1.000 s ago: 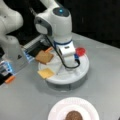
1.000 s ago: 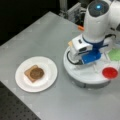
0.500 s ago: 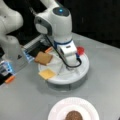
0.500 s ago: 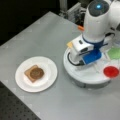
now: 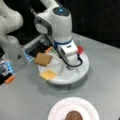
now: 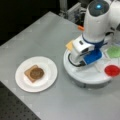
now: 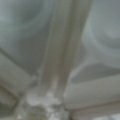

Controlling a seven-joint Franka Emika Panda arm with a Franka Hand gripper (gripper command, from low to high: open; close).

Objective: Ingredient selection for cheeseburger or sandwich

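Your pincer (image 5: 65, 68) sits low over the white divided tray (image 5: 82, 71), near the cheese square (image 5: 48, 74) and spare toast square (image 5: 43, 59); whether it is clenched I cannot tell. On the white plate (image 6: 48, 66), the patty (image 6: 36, 72) already rests on toast (image 6: 28, 75), so the sandwich is partly stacked on the worktop (image 6: 37, 37).
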